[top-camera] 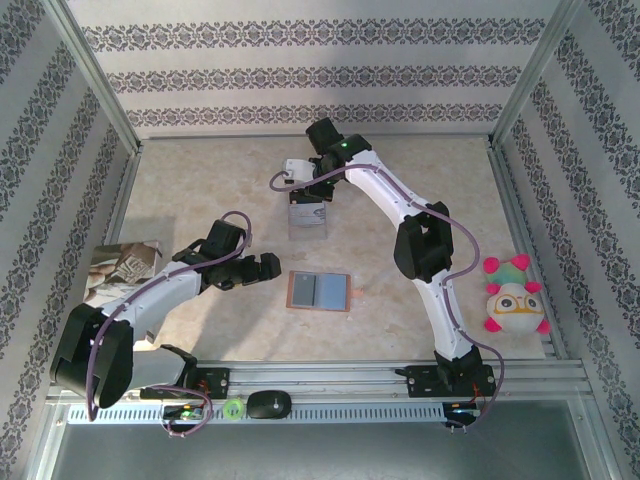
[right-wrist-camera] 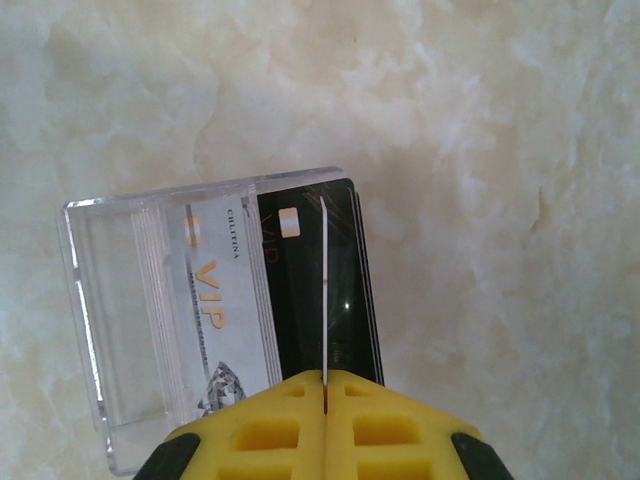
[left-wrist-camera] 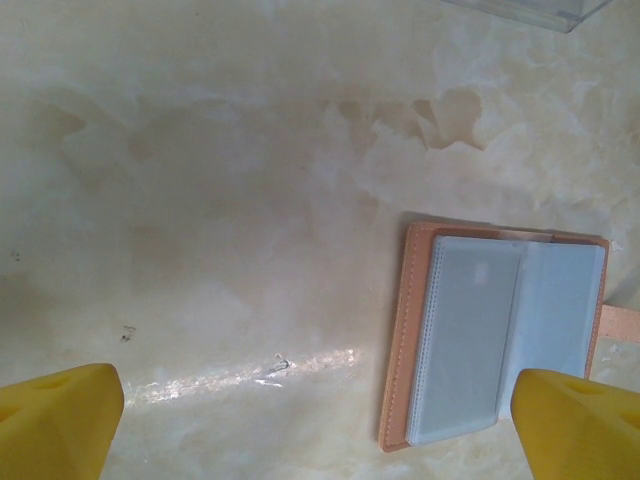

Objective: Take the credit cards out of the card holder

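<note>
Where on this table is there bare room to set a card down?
Bare: the far-left corner, between booklet and case; the far-right stretch, between right arm and toy; the strip between card holder and near edge. Crowded: the centre, where the open left gripper sits beside the card holder and the right gripper, shut on a card, hangs over the case.

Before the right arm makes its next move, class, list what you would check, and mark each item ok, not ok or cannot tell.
1. Right pincer shut on a thin card: ok.
2. Card positioned over the clear case: ok.
3. Card's lower edge touching the case: cannot tell.
4. Left pincer open, holding nothing: ok.
5. Card holder lying open on the table: ok.
6. Card holder emptied of cards: cannot tell.
</note>
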Robot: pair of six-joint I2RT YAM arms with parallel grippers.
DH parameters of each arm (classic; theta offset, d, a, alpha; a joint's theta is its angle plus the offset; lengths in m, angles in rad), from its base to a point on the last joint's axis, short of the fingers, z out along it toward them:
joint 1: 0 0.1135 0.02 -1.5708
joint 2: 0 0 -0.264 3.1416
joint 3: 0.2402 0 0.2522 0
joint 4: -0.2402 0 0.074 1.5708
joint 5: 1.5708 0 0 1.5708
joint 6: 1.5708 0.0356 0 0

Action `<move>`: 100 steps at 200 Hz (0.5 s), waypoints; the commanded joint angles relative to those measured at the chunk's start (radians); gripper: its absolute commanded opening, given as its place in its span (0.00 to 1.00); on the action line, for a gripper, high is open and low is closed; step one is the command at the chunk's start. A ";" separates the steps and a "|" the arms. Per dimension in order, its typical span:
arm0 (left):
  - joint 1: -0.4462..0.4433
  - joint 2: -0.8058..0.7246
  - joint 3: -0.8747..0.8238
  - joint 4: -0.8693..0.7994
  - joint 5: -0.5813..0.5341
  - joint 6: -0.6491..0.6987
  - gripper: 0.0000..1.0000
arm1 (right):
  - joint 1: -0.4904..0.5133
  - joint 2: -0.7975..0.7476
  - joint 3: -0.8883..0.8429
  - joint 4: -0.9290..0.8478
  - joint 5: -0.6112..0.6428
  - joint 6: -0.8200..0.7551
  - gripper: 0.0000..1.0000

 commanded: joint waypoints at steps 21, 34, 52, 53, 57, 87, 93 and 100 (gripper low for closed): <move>0.015 0.019 0.008 0.033 0.017 0.016 1.00 | -0.001 0.000 -0.017 0.032 0.008 -0.019 0.00; 0.016 0.023 0.006 0.038 0.019 0.016 1.00 | 0.000 0.001 -0.021 0.036 0.007 -0.020 0.00; 0.016 0.025 0.003 0.043 0.022 0.017 1.00 | 0.002 0.002 -0.027 0.044 0.010 -0.021 0.00; 0.017 0.025 0.003 0.044 0.023 0.017 0.99 | 0.002 0.002 -0.028 0.044 0.010 -0.020 0.00; 0.017 0.027 0.003 0.044 0.022 0.019 1.00 | 0.002 0.005 -0.028 0.047 0.009 -0.020 0.00; 0.019 0.025 0.002 0.043 0.026 0.021 1.00 | 0.006 0.012 -0.045 0.059 0.024 -0.021 0.00; 0.019 0.026 0.000 0.046 0.027 0.020 1.00 | 0.007 0.012 -0.051 0.063 0.026 -0.020 0.00; 0.020 0.025 0.000 0.046 0.028 0.020 1.00 | 0.007 0.012 -0.058 0.068 0.031 -0.019 0.00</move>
